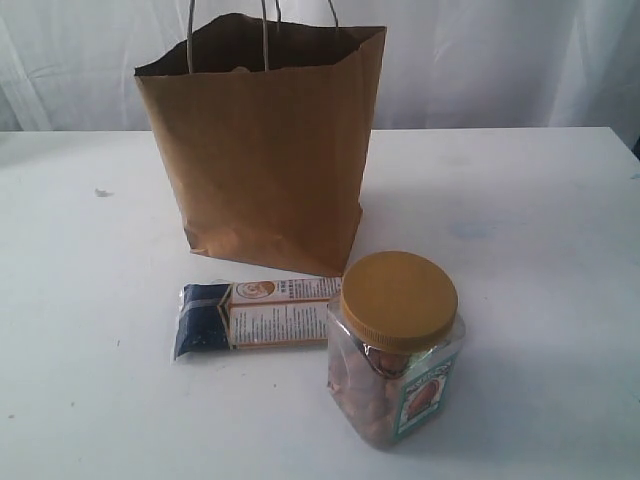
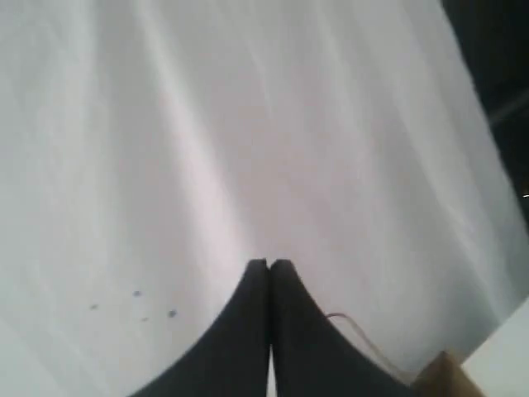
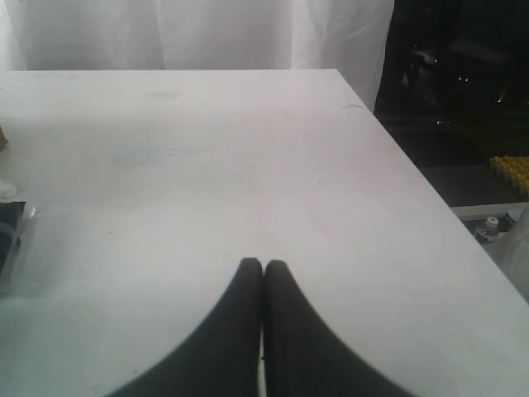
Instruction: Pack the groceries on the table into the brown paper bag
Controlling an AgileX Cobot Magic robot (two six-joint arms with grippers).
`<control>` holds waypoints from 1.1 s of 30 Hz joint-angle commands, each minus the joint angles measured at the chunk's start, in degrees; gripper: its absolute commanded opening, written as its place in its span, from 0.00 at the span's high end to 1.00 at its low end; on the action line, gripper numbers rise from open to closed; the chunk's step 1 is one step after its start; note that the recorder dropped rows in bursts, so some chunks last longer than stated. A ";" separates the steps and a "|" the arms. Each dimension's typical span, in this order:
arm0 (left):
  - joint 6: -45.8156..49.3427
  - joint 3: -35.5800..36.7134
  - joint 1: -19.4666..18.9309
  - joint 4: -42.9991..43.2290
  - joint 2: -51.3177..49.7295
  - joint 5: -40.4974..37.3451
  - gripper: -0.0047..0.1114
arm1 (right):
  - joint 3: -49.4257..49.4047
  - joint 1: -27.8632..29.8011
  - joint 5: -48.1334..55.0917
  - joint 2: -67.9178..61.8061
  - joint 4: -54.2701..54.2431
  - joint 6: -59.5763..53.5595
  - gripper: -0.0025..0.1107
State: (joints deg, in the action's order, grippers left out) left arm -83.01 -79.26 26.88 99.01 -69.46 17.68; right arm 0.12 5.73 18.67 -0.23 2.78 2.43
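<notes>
The brown paper bag stands upright at the back middle of the table, mouth open, handles up. In front of it lies the long navy-orange packet, flat on the tabletop. The clear jar with its mustard-yellow lid stands just right of the packet, nearest the front. The bottle, can, carton and pouch are out of view. Neither gripper shows in the exterior view. My left gripper is shut with nothing in it, facing a white curtain. My right gripper is shut and empty above bare tabletop.
A white curtain hangs behind the table. In the right wrist view the table's edge runs past a dark floor area holding a yellow object. A corner of something brown shows in the left wrist view.
</notes>
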 commanded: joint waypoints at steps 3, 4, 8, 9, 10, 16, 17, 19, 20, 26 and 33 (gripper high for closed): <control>10.75 9.08 -4.71 0.94 7.34 -26.45 0.96 | -0.12 -0.03 -0.53 0.23 0.09 -0.23 0.98; 15.59 12.11 -7.44 0.94 7.00 -34.41 0.96 | -0.12 -0.03 -0.53 0.23 0.09 -0.23 0.98; 26.77 22.84 -18.03 -8.17 3.53 -37.87 0.96 | -0.12 -0.03 -0.53 0.23 0.09 -0.23 0.98; 28.06 27.52 -22.76 -12.86 2.26 -36.61 0.96 | -0.12 -0.03 -0.53 0.23 0.09 -0.23 0.98; 27.26 31.06 -26.30 -16.57 2.00 -35.58 0.96 | -0.12 -0.03 -0.53 0.23 0.09 -0.23 0.98; 10.28 41.83 -33.49 -17.54 16.28 -30.37 0.96 | -0.12 -0.03 -0.53 0.23 0.09 -0.23 0.98; 10.28 42.54 -33.49 -17.83 22.81 -32.07 0.96 | -0.12 -0.03 -0.53 0.23 0.09 -0.23 0.98; 8.90 44.31 -33.49 -19.69 31.82 -31.94 0.96 | -0.12 -0.03 -0.53 0.23 0.09 -0.23 0.98; 8.05 46.10 -33.49 -23.19 37.11 -29.41 0.96 | -0.12 -0.03 -0.53 0.23 0.09 -0.23 0.98; 8.05 54.68 -33.49 -27.31 57.68 -29.33 0.96 | -0.12 -0.03 -0.53 0.23 0.09 -0.23 0.98; 10.05 57.41 -33.49 -34.08 69.46 -25.73 0.96 | -0.12 -0.03 -0.53 0.23 0.09 -0.23 0.98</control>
State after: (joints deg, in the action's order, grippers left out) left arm -73.40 -23.04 -6.55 66.82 -2.34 -10.85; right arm 0.12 5.73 18.67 -0.23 2.78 2.43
